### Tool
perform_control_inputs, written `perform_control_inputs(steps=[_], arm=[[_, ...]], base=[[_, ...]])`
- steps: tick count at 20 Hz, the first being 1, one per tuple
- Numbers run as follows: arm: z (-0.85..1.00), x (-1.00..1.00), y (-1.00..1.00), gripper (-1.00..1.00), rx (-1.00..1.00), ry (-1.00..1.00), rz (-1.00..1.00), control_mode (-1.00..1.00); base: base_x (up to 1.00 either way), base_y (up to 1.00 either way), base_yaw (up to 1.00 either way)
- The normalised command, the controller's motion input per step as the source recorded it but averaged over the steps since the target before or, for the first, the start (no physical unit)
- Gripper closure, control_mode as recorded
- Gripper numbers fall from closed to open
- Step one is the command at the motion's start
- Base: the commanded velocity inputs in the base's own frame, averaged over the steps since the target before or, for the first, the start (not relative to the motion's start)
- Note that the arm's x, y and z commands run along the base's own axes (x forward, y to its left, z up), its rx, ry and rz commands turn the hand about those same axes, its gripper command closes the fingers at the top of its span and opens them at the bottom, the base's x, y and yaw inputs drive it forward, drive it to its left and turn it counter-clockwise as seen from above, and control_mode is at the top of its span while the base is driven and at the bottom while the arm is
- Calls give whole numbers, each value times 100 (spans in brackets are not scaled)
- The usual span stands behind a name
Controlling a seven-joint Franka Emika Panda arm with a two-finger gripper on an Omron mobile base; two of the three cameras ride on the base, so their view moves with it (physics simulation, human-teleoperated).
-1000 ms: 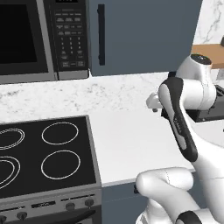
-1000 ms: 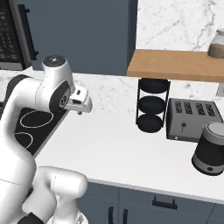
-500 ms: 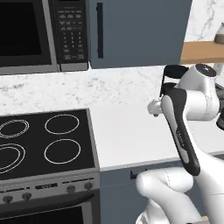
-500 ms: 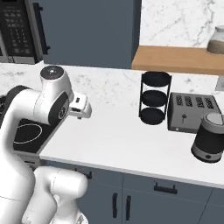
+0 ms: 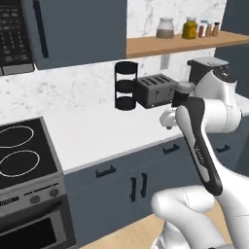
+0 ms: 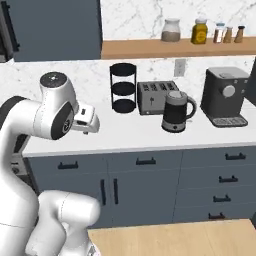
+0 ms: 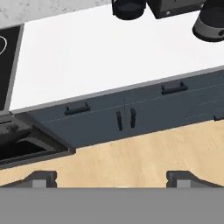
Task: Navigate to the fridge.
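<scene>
Views have swung right past the stove (image 5: pixel 19 155) to the toaster (image 6: pixel 152 97); jaws wide apart, empty; no legible writing.

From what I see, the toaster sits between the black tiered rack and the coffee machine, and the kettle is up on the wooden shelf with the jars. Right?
Not quite. The kettle stands on the white counter in front of the toaster, not on the wooden shelf. The right base view shows it. The toaster does sit between the black tiered rack and the coffee machine.
</scene>
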Motion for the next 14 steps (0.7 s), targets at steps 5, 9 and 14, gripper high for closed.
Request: perform_control_inputs(steps=[5, 9, 14], arm=[[0, 0, 0, -100, 0, 0, 0, 100], [0, 0, 0, -100, 0, 0, 0, 100], [0, 0, 0, -100, 0, 0, 0, 100]], base=[[-41, -1, -73], [-24, -6, -62], [50, -90, 5]])
